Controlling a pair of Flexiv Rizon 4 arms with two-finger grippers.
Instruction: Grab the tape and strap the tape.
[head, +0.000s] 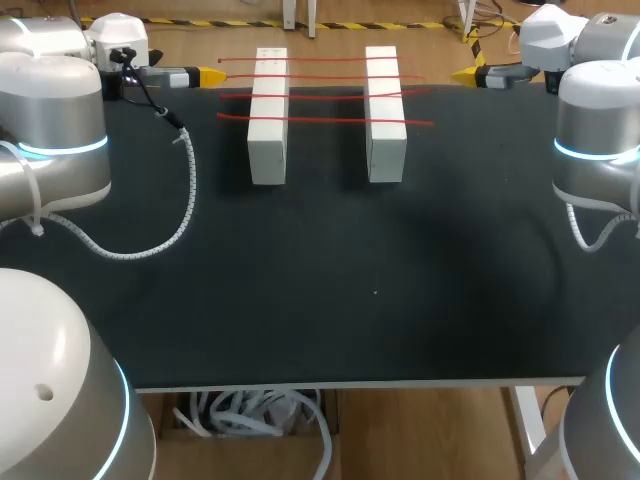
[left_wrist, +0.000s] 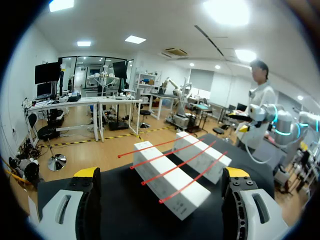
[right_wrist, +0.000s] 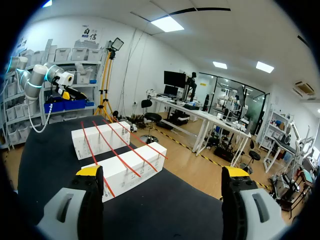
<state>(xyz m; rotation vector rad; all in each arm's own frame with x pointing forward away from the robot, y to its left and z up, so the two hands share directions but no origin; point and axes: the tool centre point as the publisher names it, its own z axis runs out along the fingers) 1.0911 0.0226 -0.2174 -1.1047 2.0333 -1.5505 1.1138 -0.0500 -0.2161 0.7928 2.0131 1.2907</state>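
Two long white blocks (head: 268, 130) (head: 385, 135) lie side by side at the back of the black table. Several thin red tape strips (head: 330, 120) stretch across both of them. My left gripper (head: 212, 76) hovers open just left of the strips' ends, and my right gripper (head: 463, 74) hovers open just right of them. Neither touches anything. In the left wrist view the blocks (left_wrist: 172, 192) and strips (left_wrist: 172, 166) lie ahead of the open left gripper (left_wrist: 161, 175). In the right wrist view the blocks (right_wrist: 131, 170) and strips (right_wrist: 120, 152) lie ahead and to one side of the open right gripper (right_wrist: 162, 172).
A white coiled cable (head: 150, 245) from my left arm droops onto the table's left part. The black table top (head: 380, 290) runs bare from the blocks to its front edge. My arms' big joints stand at both sides.
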